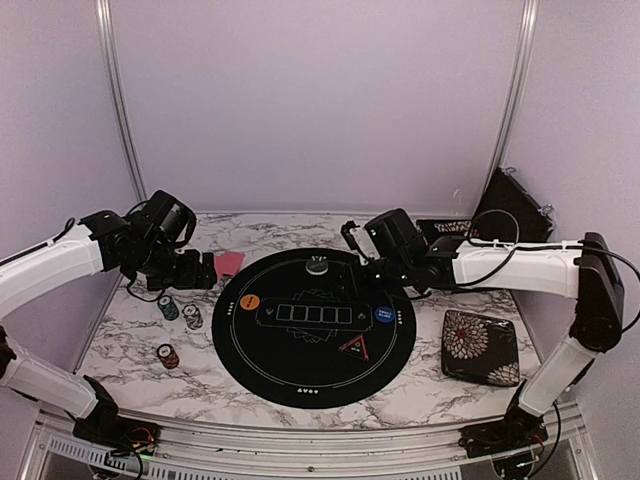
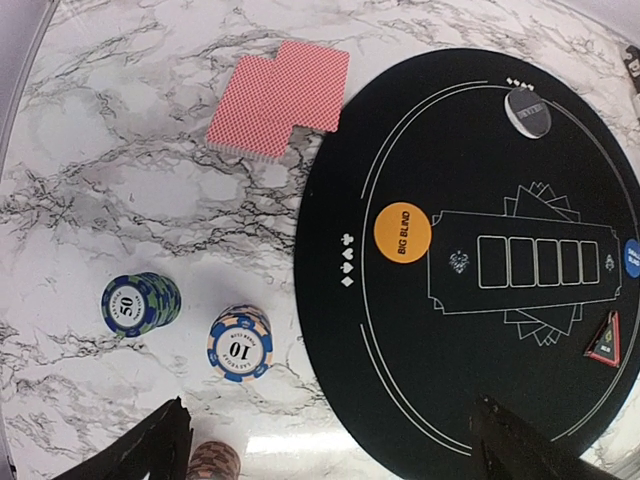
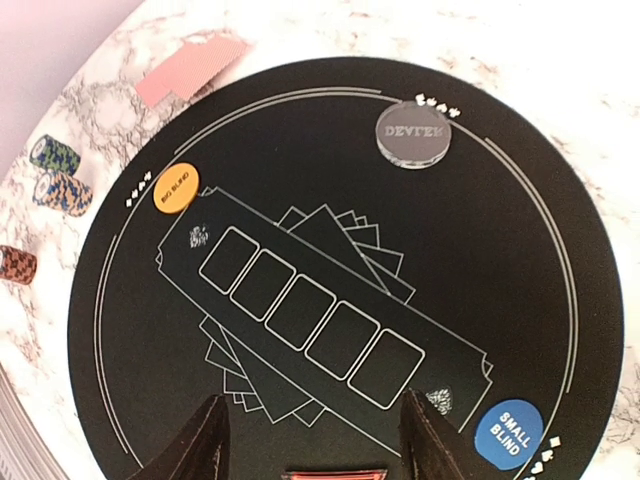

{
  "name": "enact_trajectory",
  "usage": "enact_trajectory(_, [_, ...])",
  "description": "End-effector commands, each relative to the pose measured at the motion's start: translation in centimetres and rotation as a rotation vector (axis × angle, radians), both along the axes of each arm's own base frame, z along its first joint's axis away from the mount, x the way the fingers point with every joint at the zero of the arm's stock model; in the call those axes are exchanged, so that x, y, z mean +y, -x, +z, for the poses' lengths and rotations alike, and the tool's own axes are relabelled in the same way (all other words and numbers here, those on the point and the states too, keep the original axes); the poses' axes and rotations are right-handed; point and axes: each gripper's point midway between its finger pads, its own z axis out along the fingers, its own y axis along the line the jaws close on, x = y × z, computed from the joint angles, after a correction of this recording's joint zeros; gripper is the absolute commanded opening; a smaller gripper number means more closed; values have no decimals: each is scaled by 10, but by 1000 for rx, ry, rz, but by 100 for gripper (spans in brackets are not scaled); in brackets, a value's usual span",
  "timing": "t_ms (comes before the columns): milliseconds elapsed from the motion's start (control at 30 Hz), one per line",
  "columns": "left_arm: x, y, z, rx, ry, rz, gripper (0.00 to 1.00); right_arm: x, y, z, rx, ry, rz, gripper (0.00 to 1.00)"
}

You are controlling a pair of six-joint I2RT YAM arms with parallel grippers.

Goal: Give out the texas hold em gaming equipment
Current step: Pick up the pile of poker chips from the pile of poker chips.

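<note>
**Top view:** the orange button [image 1: 251, 301], blue button [image 1: 384, 316], grey button [image 1: 317, 266] and black triangle marker [image 1: 357, 348] sit on the round mat [image 1: 315, 385]. The pink-backed card deck [image 1: 229, 262] and three chip stacks [image 1: 192, 316] wait on the worktop [image 1: 130, 330] left of the mat, so dealing looks barely begun.

**Left wrist:** the left tool [image 2: 330, 440] is spread and empty at the mat's left rim. Two chip stacks read "50" and "10", and the orange button reads "BIG BLIND".

**Right wrist:** the right tool [image 3: 320, 445] is spread over the mat. The blue button reads "SMALL BLIND", and the grey one apparently "DEALER".

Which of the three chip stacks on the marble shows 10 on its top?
The pale orange-and-blue stack nearest the mat. The green-and-blue stack shows 50; the reddish-brown stack has no readable number.
</note>
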Motion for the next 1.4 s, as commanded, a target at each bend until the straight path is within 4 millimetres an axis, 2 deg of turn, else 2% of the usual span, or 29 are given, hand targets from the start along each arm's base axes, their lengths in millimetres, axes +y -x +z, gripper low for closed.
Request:
enact_trajectory(0, [16,11,-21,95,-77,0,99,-8,-11,22,-42,-64,-28,56])
enact_trajectory(300, [19,16,-44,190,-104,-29,96,-11,-8,26,-42,-80,-2,56])
enact_trajectory(600, [20,15,-63,266,-116,-68,84,-11,-9,30,-51,-90,-4,56])
enact_trajectory(767, [27,13,-73,299,-129,-56,78,-12,-10,28,-46,-89,-7,56])
enact_trajectory(1367, [38,7,-95,381,-149,-70,68,-14,-13,29,-50,-90,-12,56])
